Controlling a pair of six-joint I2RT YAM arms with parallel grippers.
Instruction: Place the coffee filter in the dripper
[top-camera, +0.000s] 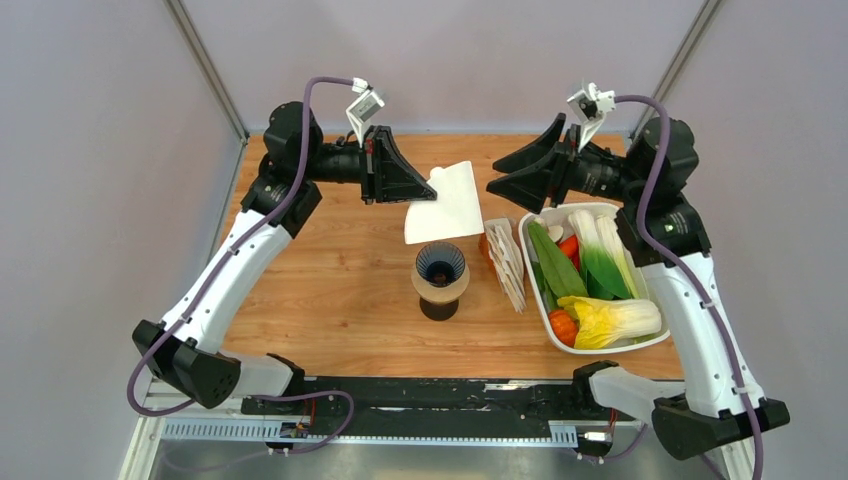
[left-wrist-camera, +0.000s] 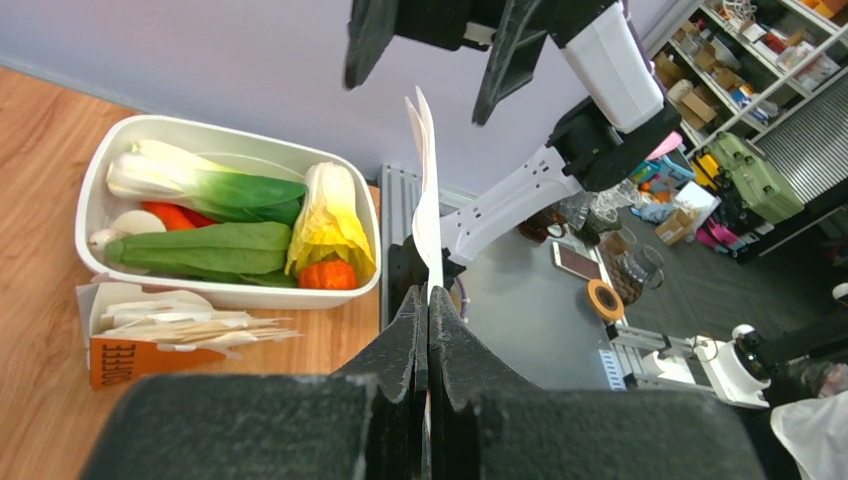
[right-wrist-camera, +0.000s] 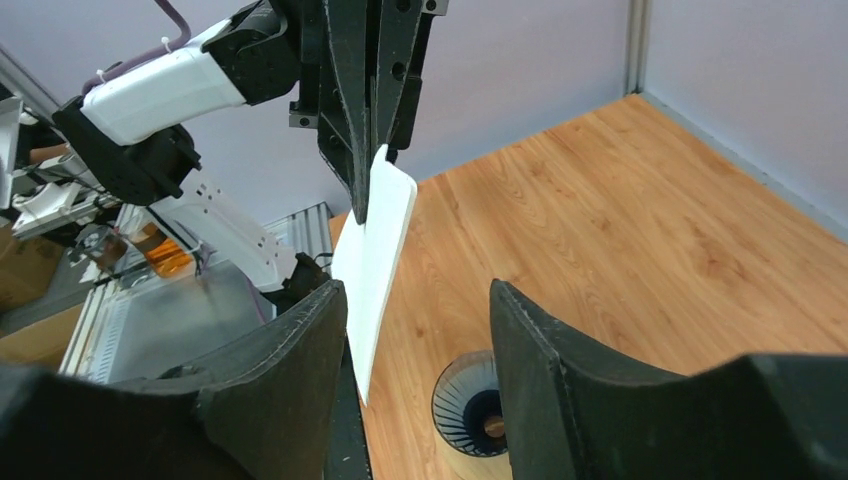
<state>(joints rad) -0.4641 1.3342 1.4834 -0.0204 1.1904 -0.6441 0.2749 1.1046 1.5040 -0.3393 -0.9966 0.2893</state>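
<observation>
left pincer (top-camera: 430, 196) clamps thin white paper filter (top-camera: 450, 208) mid-frame, just up-frame of navy ribbed cone dripper (top-camera: 441, 265); right pincer (top-camera: 494, 177) wide.

The dripper (right-wrist-camera: 462, 400) partly behind the right jaws, base seemingly off-frame.

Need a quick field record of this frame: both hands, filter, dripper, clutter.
left hand: shut, pinching one edge of the coffee filter
right hand: open, empty, facing the filter
coffee filter: flat, held in the air, not in the dripper
dripper: upright on a tan ring, empty, mid table
filter stack: in its carton, between dripper and tub
tub: white, full of vegetables, right side of the table
</observation>
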